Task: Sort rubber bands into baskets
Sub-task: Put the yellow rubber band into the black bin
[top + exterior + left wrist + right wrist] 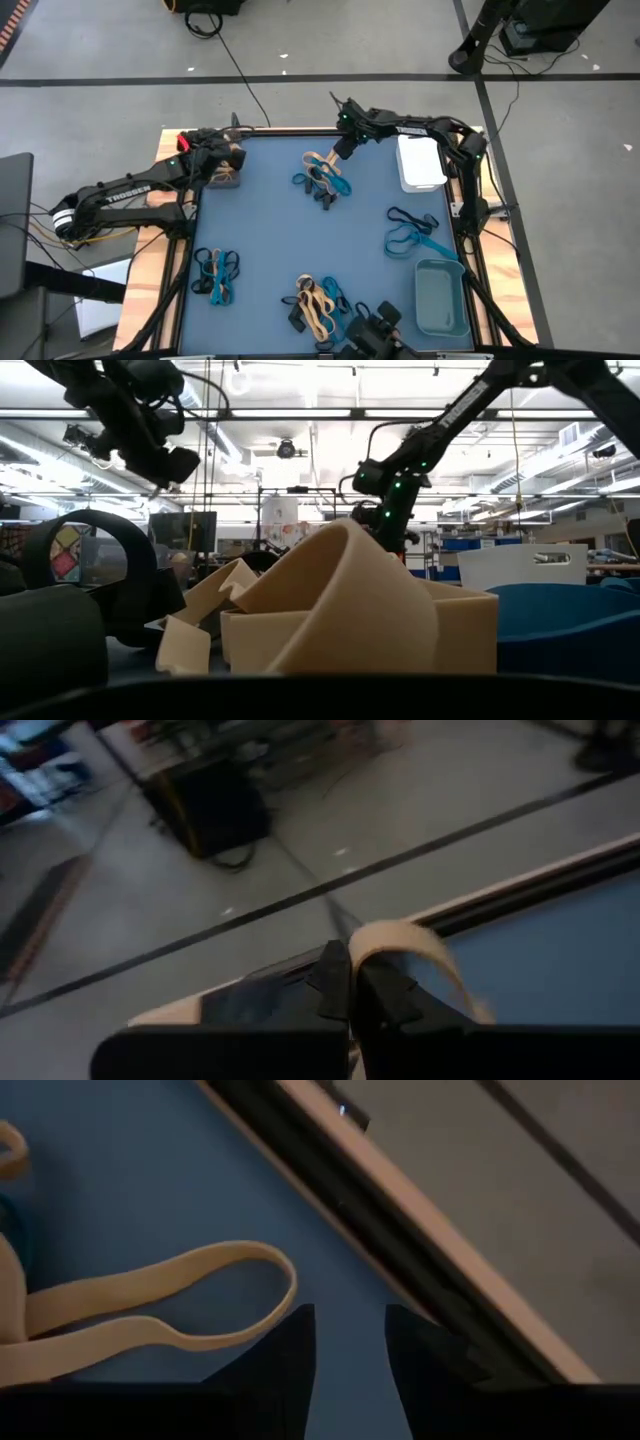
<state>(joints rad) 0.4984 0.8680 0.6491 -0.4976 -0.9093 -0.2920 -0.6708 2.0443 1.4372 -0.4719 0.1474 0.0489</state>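
My left gripper [228,158] is at the table's far left corner, above the dark basket [222,180], shut on a tan rubber band [400,935]. My right gripper [348,1330] stands open at the far edge, pointing steeply down just above the mat. Its fingertips sit beside the looped end of a tan rubber band [200,1295] that lies flat on the mat. That band belongs to the far pile of tan, blue and black bands [322,172]. The white basket [420,162] is at the far right and the grey-teal basket [440,297] at the near right. My left gripper pinches a tan rubber band at one end of its loop [362,948] between its two shut fingertips [335,975]. The fingers slant downward toward the table's far edge. The rest of the band arches out free beside the fingers, clear of the mat.
More band piles lie at the right [412,232], near left [215,272] and near middle [318,300]. The table's raised far rim [420,1230] runs close by my right fingers. In the low view, tan bands [340,600] fill the foreground.
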